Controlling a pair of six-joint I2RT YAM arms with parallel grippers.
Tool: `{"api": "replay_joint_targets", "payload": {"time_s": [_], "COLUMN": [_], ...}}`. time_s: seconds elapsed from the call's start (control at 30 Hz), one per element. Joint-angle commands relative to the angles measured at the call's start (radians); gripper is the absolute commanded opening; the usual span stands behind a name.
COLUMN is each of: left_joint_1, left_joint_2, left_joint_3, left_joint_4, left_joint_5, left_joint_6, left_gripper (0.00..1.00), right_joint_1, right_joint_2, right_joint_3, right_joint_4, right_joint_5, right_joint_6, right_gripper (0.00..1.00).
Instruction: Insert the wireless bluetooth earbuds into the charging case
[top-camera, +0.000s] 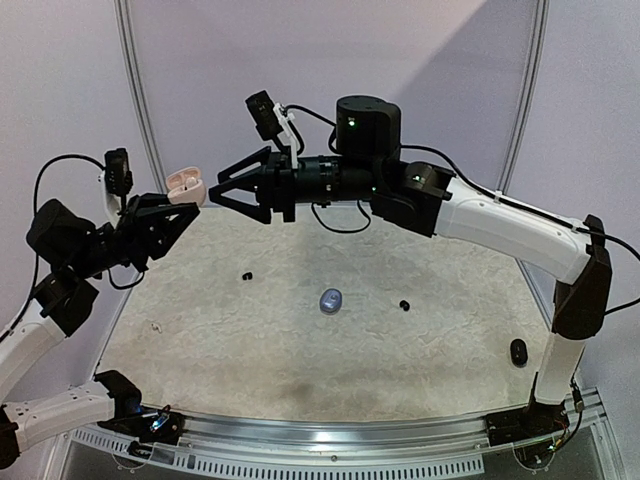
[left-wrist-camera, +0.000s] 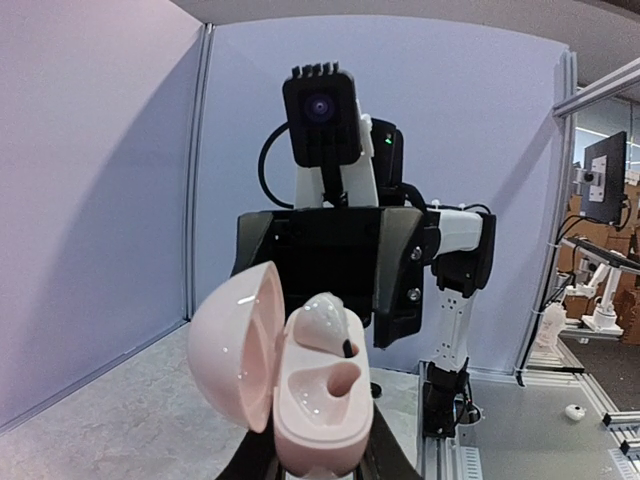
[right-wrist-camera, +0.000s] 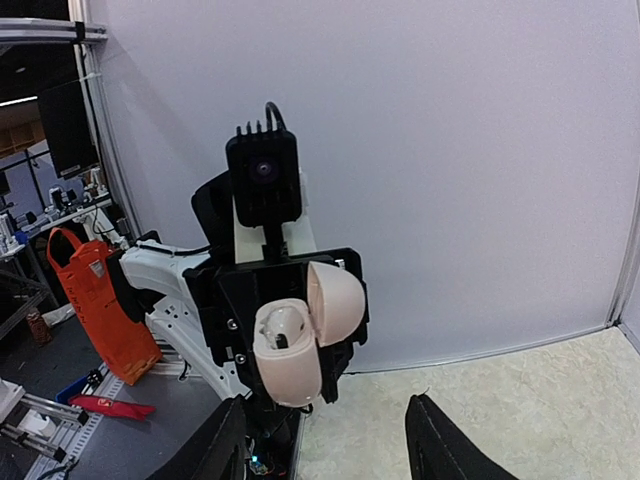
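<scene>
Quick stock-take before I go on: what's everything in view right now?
charging case: one, pale pink, lid open, held above the table's far-left edge.
white earbud: one, seated in that case; second socket empty.
black earbuds: two, apart on the table, left and right of centre.
grey-blue case: one, table centre.
black case: one, near the right edge.
left fingers: shut on the charging case.
right fingers: open, facing it.

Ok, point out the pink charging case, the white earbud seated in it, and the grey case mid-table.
pink charging case (left-wrist-camera: 316, 425): left wrist view, front of its base.
white earbud (left-wrist-camera: 322, 322): left wrist view, its rounded top.
grey case (top-camera: 331, 299): top view, its middle.
</scene>
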Motion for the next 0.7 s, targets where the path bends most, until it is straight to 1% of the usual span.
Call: {"api": "replay_joint_targets", "payload": {"time_s": [0.0,0.07,0.13,0.27,0.57,0.67], "left_joint_1": [0.005,0.003,0.003,0.001,0.000,0.000], "left_joint_2": [0.024,0.030,0.034,0.040,0.042,0.044], "left_joint_3": [0.035,0.041,0.045,0.046,0.042,0.039], "left_joint_4": [0.044,0.047,0.047,0.053,0.055,0.055], "left_joint_5": [0.025,0.030,0.033,0.032,0.031,0.029], "left_joint_6": [-0.042,-0.038,-0.031,-0.027,-0.021,-0.027], "left_gripper": [0.00,0.00,0.00,0.00,0.00,0.00], "right_joint_1": [0.015,0.016,0.017,0.017,0.016,0.016], "right_joint_2": [0.020,0.024,0.030,0.056,0.076,0.080], "right_joint_3": [-0.009,-0.013,-0.007,0.031,0.046,0.050], "right_joint_4": [0.037,0.050,0.060,0.039,0.063,0.083], "right_joint_5": [-0.039,-0.029,-0.024,-0.018,-0.035,-0.047], "right_joint_6": [0.020,0.037,0.052,0.063,0.083,0.093], "right_gripper": [0.54,0.53,0.50,0.45,0.30,0.31]}}
